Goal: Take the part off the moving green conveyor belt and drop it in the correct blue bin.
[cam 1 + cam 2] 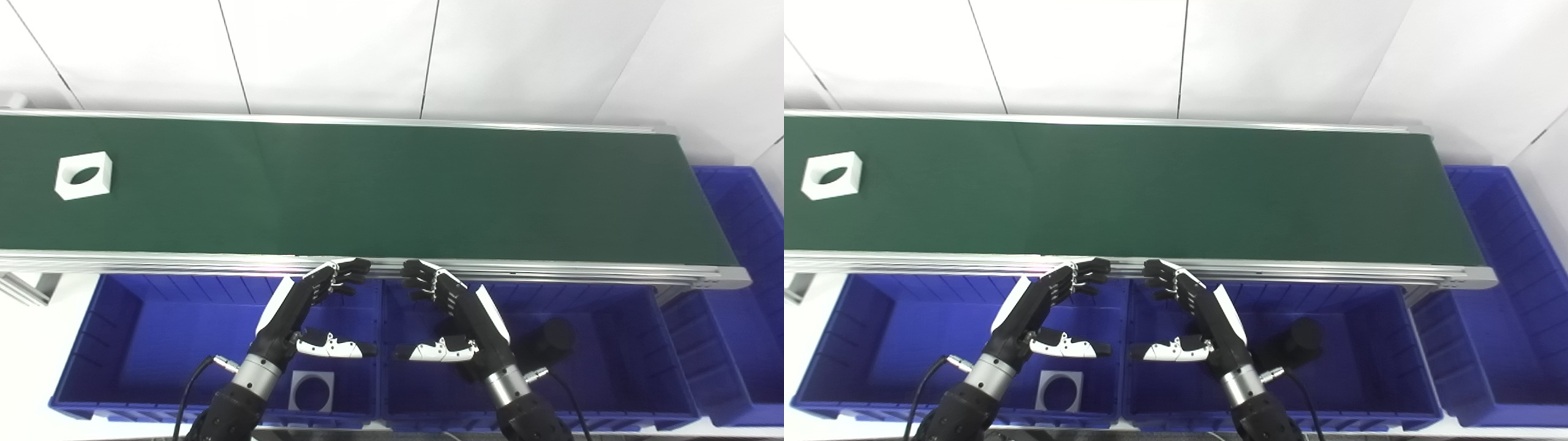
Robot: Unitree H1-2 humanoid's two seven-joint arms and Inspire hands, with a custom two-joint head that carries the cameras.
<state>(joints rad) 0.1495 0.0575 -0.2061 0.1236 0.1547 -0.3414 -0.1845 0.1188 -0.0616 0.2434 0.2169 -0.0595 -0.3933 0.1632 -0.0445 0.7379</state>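
Green conveyor belt [380,190], matte, framed in aluminium rails, spans the scene from nine o'clock to three o'clock against a white panelled wall [331,55]. Item on belt: one white square part [84,175] with a round through-hole, lying flat at the nine o'clock end, well apart from both hands. Blue bins: left bin [141,343] at seven o'clock below the near rail, holding one white square part with a round hole [312,391], flat on the floor near its front wall; middle bin [618,349] at five o'clock, holding one black cylinder [549,340] lying tilted on the floor; a third bin [741,245] at three o'clock past the belt's end, contents not visible. Left hand [306,312], black and white, raised over the left bin near the divider, fingers bent and close together with tips at the near rail, thumb pointing toward three o'clock, holding nothing. Right hand [456,315], mirror posture over the middle bin, fingers bent and close together with tips at the rail, thumb pointing toward nine o'clock, holding nothing. Hands stand just beside one another at six o'clock, not touching.
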